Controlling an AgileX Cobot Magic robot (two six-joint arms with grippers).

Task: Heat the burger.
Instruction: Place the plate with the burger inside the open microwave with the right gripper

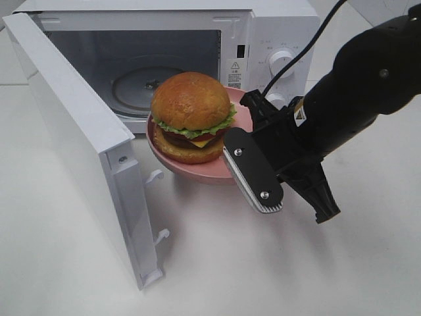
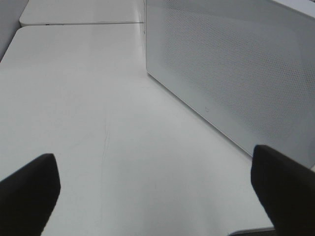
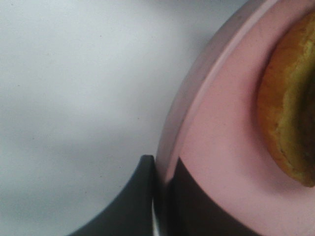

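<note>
The burger (image 1: 191, 117), with a glossy brown bun, lettuce and a dark patty, sits on a round pink plate (image 1: 197, 168) just in front of the open microwave (image 1: 197, 39). My right gripper (image 1: 229, 158) comes in from the right and is shut on the plate's rim. In the right wrist view, that right gripper (image 3: 162, 196) pinches the pink plate (image 3: 221, 147) by its rim, with the burger's bun (image 3: 290, 108) at the edge of the view. My left gripper (image 2: 155, 196) is open over bare table with nothing between its fingers. It is not seen in the exterior high view.
The microwave door (image 1: 79, 138) swings out to the left, toward the front. The glass turntable (image 1: 135, 89) lies inside the cavity. Control knobs (image 1: 281, 60) sit on the right panel. A white perforated panel of the microwave (image 2: 231, 73) stands close to my left gripper.
</note>
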